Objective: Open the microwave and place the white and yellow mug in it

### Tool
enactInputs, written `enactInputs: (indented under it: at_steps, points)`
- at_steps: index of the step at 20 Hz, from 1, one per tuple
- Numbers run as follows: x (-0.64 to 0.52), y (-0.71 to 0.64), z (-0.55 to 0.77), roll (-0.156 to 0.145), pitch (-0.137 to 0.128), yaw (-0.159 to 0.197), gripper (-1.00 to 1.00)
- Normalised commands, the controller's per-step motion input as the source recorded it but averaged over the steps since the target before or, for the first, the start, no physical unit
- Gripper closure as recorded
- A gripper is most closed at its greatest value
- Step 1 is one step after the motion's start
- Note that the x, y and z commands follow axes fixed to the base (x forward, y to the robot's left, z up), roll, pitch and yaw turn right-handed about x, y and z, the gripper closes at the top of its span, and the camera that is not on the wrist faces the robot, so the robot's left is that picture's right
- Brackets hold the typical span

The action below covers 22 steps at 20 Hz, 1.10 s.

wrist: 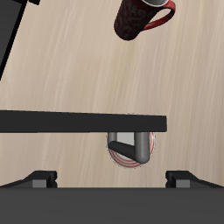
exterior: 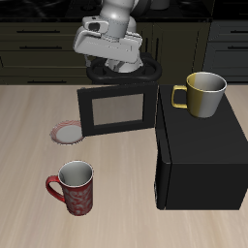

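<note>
Microwave [exterior: 199,155] first: I see its door [exterior: 116,109] swung wide, standing out from the black body over the worktop [exterior: 29,126], so I judge the opening step done. My gripper [exterior: 116,70] hovers just behind and above the top edge of that open door; in the wrist view the door's edge runs straight across as a dark bar, with the grey handle [wrist: 133,147] showing on my gripper's side of it. The jaws stand apart with nothing between them, both tips visible on either side of the wrist view. White and yellow mug [exterior: 201,94] sits upright on top of the microwave, near its back edge, handle pointing toward the door side, untouched. That leaves the whole second half: I must draw clear of the door, reach across to the mug, grip it, and carry it down and round into the cavity, which I cannot see from either camera. A red mug [exterior: 73,186] stands on the worktop nearer the front edge, well apart from everything, and a small round plate [exterior: 70,131] lies flat beside the door; neither should be in my way.
</note>
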Motion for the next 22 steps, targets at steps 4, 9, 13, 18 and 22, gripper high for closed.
enactInputs:
  at_steps: [4, 9, 13, 18, 22]
  points:
    - [-0.05, 0.34, 0.62, 0.138, -0.026, -0.018, -1.00]
    - [0.03, 0.16, 0.42, 0.033, -0.026, -0.019, -1.00]
    - [0.10, 0.23, 0.22, 0.050, 0.062, -0.078, -1.00]
    - [0.06, 0.38, 0.33, 0.033, -0.021, -0.031, -1.00]
    - [0.14, 0.31, 0.33, 0.027, -0.016, -0.035, -1.00]
